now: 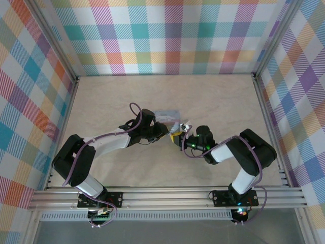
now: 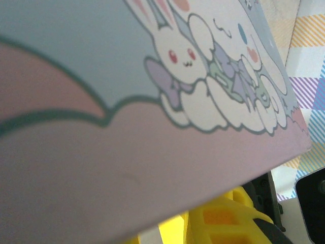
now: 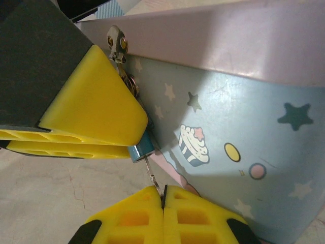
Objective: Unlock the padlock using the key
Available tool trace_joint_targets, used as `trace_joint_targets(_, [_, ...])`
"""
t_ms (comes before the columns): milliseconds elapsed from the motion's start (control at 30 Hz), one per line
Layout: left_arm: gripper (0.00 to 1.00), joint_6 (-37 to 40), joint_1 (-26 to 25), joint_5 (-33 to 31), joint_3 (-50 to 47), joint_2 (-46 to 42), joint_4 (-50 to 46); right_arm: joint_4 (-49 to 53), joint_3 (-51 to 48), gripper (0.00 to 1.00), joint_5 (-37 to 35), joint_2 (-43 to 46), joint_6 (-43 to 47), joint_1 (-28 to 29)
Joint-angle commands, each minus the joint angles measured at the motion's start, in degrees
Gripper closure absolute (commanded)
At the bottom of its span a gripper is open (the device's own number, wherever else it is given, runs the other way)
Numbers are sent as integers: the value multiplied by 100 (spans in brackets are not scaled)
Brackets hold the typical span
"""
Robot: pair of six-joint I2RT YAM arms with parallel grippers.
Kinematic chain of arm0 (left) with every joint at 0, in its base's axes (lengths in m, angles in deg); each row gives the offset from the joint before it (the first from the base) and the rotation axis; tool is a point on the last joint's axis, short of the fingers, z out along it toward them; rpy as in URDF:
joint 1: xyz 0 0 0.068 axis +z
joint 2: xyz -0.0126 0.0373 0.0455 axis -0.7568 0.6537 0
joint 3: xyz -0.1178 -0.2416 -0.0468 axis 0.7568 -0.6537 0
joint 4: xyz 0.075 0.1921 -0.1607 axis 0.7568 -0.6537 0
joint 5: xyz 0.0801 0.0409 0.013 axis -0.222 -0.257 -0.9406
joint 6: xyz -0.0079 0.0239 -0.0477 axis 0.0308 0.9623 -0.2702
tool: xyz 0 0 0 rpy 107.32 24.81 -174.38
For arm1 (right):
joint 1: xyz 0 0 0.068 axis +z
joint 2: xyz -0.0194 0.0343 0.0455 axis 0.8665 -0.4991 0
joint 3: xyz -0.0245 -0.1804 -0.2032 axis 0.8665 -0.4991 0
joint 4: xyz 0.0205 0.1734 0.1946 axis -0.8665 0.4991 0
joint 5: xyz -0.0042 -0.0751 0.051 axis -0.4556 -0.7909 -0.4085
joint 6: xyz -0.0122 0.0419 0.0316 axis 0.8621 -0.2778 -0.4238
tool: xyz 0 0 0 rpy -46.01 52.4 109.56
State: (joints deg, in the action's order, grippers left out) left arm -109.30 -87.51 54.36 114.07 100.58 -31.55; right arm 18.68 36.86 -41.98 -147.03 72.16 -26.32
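Your right claw (image 3: 162,195) is clenching the key (image 3: 151,175). In its wrist view the two yellow fingertips are pressing flat together on the thin silvery shaft. The shaft is running up and slightly left into the bottom end of the padlock (image 3: 141,151). The padlock, a small teal barrel, is sitting right against the front wall of the tin (image 3: 244,127), well above the table (image 3: 61,193). Your left claw (image 3: 133,142) is grasping it from the left, with its yellow fingers covering most of the body so that only the lower end is peeking out. Above those fingers the tin's metal clasp (image 3: 118,43) is showing, and the finger is hiding most of the shackle. Beyond that, the pink lid (image 3: 228,40) is stretching away to the right. From overhead, both claws are meeting at the near side of the tin, around the middle of the table, and the plaid walls (image 1: 172,35) are standing behind.
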Motion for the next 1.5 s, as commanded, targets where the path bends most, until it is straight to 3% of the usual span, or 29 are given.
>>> trace_joint_targets(0, [82,43,-166,665,127,24,37,-463,161,100,-24,27,73,-141])
trace_joint_targets(667, [82,25,-166,661,64,117,125,-287,394,100,188,181,20,-87])
trace_joint_targets(1467, [82,34,-170,717,-21,187,234,-98,875,100,-112,155,516,-7])
